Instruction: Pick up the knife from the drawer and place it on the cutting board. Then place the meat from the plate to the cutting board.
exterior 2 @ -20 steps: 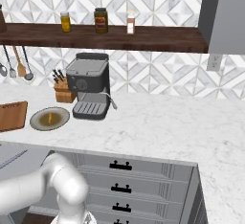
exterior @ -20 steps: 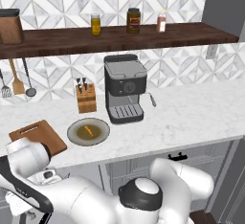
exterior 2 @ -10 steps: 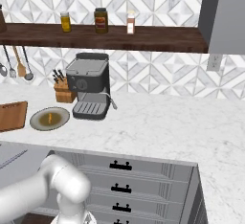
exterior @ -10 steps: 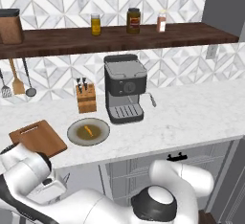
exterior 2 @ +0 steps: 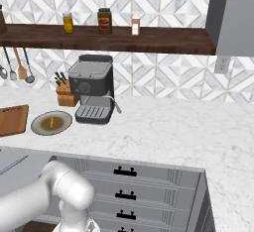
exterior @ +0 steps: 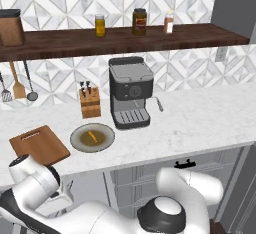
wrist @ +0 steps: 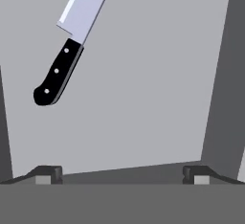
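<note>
1. Knife lies flat on the grey floor of the open drawer, seen from the hand camera. Black riveted handle points toward the lower left of that view; silver blade runs off the top edge. Nothing else is visible in the drawer.
2. Claw hangs above the drawer with its two dark tips spread wide and nothing between them. Knife sits up and to the left of the gap, well apart from both tips.
3. Handling, by judgement: stiff, slim and light, with a smooth blade that would likely slip and offers a sharp edge. Handle is the thicker, safer place to pinch, across its narrow width near the middle rivet. Since the knife lies low on a flat floor, the tips probably need to come right down to the surface.
4. Cutting board rests on the worktop at the left, slot handle toward the wall. Plate sits just beside it to the right, carrying the small orange meat at its centre. Both steps are not yet done.
5. Room: pale marble worktop, a coffee machine and a knife block behind the plate, utensils hanging on the patterned tile wall, jars on a dark wooden shelf, and grey drawer fronts with black handles below.
</note>
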You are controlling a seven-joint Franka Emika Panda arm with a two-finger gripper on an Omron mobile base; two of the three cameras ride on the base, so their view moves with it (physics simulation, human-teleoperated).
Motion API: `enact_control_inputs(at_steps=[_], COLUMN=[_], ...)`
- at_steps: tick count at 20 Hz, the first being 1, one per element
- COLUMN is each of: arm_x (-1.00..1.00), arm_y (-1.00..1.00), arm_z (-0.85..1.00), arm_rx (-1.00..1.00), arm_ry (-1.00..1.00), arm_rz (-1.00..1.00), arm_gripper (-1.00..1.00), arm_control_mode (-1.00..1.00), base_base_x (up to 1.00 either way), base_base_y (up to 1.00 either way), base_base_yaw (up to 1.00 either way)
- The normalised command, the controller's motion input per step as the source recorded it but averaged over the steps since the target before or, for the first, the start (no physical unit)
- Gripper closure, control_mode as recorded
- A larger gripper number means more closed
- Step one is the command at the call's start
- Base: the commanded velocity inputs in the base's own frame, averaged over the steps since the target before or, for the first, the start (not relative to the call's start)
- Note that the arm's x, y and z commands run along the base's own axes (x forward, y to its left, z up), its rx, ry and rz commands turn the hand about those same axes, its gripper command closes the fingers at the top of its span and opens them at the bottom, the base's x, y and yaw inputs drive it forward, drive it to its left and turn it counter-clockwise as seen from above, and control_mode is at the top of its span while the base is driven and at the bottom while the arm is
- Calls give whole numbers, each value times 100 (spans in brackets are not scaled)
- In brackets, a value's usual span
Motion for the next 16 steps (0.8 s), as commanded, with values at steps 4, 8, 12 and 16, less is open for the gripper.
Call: enact_control_inputs(at_steps=[4, 8, 12, 16], arm_x=[5, 12, 9, 1], arm_y=[0, 0, 0, 0], arm_z=[-21, -18, -19, -20], arm_rx=[4, 1, 0, 0], arm_ry=[-1, 0, 0, 0], arm_rz=[-3, -2, -1, -1], arm_gripper=[-100, -100, -100, -100], arm_control_mode=[-100, -100, -100, -100], base_base_x=[0, 0, 0, 0], base_base_y=[0, 0, 0, 0], base_base_yaw=[0, 0, 0, 0])
